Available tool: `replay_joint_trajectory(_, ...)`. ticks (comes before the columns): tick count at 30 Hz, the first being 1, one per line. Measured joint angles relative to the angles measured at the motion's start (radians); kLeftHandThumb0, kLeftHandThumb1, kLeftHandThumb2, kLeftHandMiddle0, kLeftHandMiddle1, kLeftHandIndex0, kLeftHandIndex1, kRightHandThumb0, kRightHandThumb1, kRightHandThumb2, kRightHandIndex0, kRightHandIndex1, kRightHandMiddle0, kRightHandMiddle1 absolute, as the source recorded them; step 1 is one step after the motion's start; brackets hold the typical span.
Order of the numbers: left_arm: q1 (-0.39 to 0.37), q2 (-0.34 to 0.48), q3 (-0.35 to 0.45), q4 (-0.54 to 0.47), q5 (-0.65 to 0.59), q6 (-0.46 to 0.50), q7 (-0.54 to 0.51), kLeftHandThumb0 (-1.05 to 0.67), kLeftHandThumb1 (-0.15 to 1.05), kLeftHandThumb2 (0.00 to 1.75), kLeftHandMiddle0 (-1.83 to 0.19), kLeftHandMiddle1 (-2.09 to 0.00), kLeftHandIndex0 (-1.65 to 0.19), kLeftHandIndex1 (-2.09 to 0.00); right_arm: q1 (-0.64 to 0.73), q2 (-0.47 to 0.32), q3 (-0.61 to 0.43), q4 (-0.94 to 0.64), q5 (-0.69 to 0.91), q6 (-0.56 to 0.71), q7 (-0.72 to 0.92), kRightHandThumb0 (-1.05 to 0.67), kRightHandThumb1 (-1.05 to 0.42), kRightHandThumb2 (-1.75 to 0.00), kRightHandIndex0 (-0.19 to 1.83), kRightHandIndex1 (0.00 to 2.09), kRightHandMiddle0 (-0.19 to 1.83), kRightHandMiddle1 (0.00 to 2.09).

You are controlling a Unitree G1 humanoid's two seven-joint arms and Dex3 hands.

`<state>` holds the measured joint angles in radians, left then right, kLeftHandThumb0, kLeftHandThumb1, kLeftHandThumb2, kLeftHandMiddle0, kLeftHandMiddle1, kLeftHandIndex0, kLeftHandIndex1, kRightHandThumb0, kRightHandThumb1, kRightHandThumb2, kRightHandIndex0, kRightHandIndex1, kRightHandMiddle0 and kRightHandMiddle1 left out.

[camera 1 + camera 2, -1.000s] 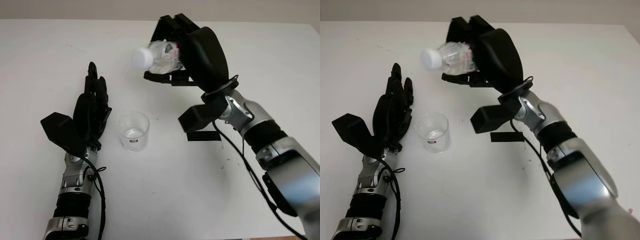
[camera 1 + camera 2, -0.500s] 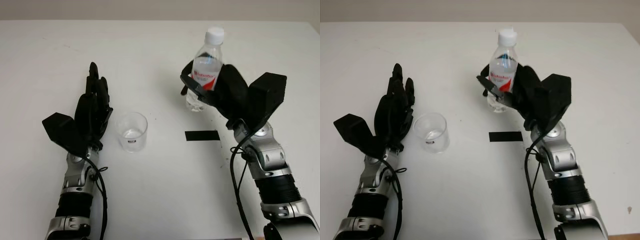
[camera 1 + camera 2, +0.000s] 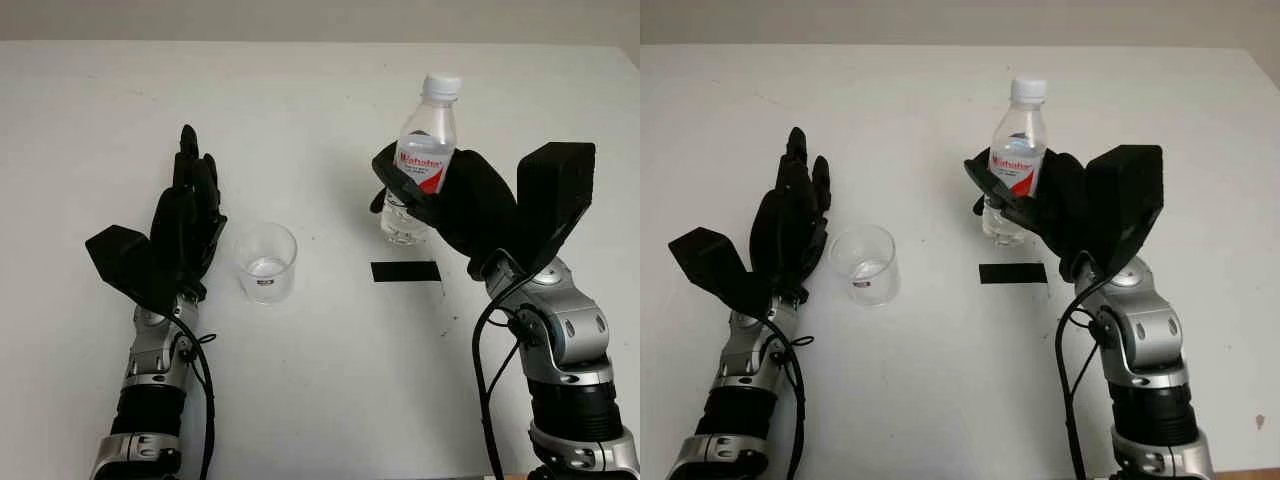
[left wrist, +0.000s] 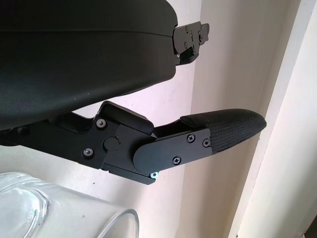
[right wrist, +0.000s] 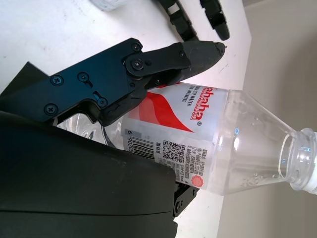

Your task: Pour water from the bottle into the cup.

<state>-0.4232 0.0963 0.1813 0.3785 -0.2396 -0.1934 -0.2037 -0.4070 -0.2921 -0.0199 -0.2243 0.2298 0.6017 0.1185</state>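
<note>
White table [image 3: 320,400] carries the cup [image 3: 267,262] near its middle, a little water in it. At its three o'clock the right hand [image 3: 440,195] clasps the upright bottle [image 3: 420,170], capped, still above the table. Left hand [image 3: 185,215], open, stands at the cup's nine o'clock. Pouring looks finished; next comes setting the bottle down and letting go.

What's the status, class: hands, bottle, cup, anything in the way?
Right hand shut on bottle, upright, capped. Left hand open beside cup. Black tape strip on table; path unobstructed.
</note>
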Motion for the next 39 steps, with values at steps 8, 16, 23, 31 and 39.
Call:
replay_joint_trajectory(8,0.000,0.004,0.004,-0.002,-0.007,0.013,-0.012,-0.82,1.05,0.71,0.19,-0.01,0.19,0.00,0.063,0.047,0.004,0.023,-0.053,-0.144,0.015,-0.42,-1.05,-0.44,1.35,2.09,1.00,2.09)
replay_joint_trajectory(16,0.000,0.019,0.007,-0.004,-0.018,0.016,-0.024,-0.82,1.05,0.69,0.19,-0.02,0.19,0.00,0.120,0.081,0.008,0.079,-0.104,-0.295,0.020,-0.42,-1.05,-0.45,1.30,2.09,0.96,2.09)
replay_joint_trajectory(23,0.000,0.021,0.007,-0.011,-0.018,0.021,-0.023,-0.82,1.05,0.69,0.19,-0.02,0.19,0.00,0.156,0.100,0.004,0.085,-0.111,-0.331,0.029,-0.42,-1.05,-0.45,1.32,2.09,0.96,2.09)
replay_joint_trajectory(31,0.000,0.023,0.008,-0.013,-0.017,0.024,-0.022,-0.83,1.05,0.68,0.19,-0.04,0.19,0.00,0.168,0.100,-0.001,0.133,-0.117,-0.399,0.060,-0.43,-1.05,-0.44,1.34,2.09,1.04,2.09)
replay_joint_trajectory(39,0.000,0.025,0.010,-0.013,-0.017,0.025,-0.022,-0.83,1.05,0.68,0.19,-0.03,0.19,0.00,0.168,0.100,-0.002,0.150,-0.130,-0.422,0.060,-0.41,-1.05,-0.44,1.31,2.09,1.04,2.09)
